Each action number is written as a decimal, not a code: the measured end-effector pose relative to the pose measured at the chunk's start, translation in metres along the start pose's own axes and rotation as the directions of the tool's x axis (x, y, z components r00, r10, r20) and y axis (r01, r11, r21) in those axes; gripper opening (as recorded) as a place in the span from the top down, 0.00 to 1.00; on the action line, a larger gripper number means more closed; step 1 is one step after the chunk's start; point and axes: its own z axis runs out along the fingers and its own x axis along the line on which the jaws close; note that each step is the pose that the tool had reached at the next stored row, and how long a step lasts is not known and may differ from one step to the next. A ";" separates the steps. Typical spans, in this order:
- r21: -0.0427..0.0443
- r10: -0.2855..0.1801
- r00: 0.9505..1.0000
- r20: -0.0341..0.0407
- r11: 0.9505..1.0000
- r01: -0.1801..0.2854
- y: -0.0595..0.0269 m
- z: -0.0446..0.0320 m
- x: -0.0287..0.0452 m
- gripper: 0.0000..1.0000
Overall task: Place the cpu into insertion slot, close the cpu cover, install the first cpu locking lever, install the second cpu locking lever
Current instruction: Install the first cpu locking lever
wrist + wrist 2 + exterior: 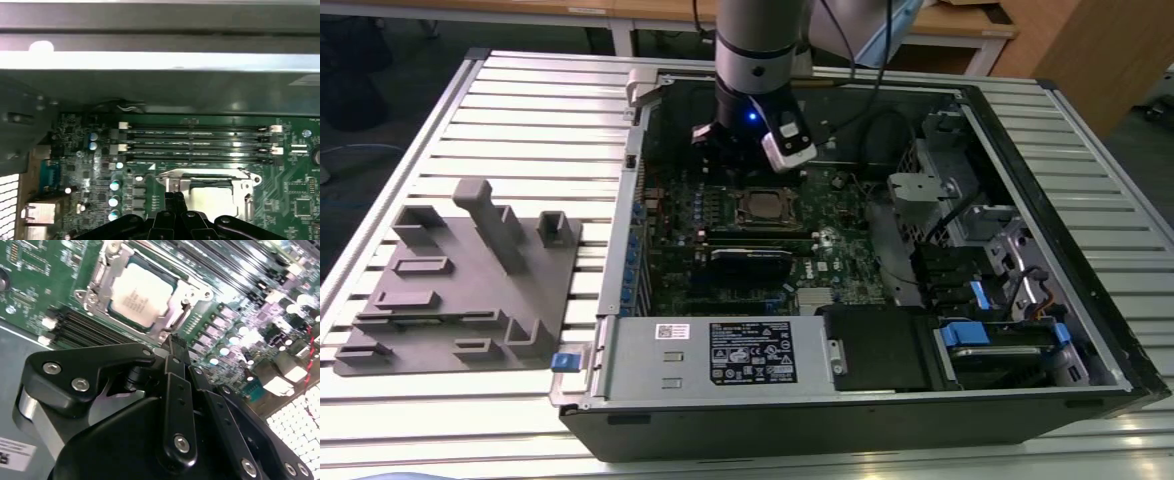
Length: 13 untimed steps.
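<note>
Starting at the near edge of the computer case [854, 405], the motherboard [847, 262] is lying flat inside. Mid-board, the cpu [141, 294] is sitting in the insertion slot [125, 320], with the cpu cover [196, 294] lying down around its silver top. Just beyond, toward the case's far wall, the tool [176, 342] is hovering, fingers drawn together and gripping nothing. I'm judging the cover thin, stiff and springy, so best pressed on its frame edge, never on the fragile chip. Whether any lever is latched, I cannot tell.
</note>
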 end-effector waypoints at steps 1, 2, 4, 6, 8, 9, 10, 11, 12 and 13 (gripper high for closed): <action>0.000 0.000 1.000 0.002 1.000 0.000 -0.0002 -0.0001 0.0028 0.90; 0.000 0.000 1.000 0.004 1.000 0.000 -0.0004 -0.0001 0.0056 0.90; 0.000 -0.001 1.000 0.007 1.000 0.001 -0.0007 -0.0001 0.0090 0.90; 0.000 -0.001 1.000 0.007 1.000 0.001 -0.0007 -0.0007 0.0091 0.90; -0.004 -0.001 1.000 0.007 1.000 0.001 -0.0004 -0.0032 0.0090 0.90; -0.006 -0.001 1.000 0.007 1.000 0.001 -0.0002 -0.0053 0.0090 0.90; -0.008 -0.001 1.000 0.007 1.000 0.001 0.0001 -0.0079 0.0090 0.90; -0.009 -0.001 1.000 0.007 1.000 0.001 0.0004 -0.0105 0.0090 0.90; -0.011 -0.001 1.000 0.007 1.000 0.001 0.0007 -0.0129 0.0090 0.90; -0.012 -0.001 1.000 0.007 1.000 0.001 0.0010 -0.0153 0.0089 0.90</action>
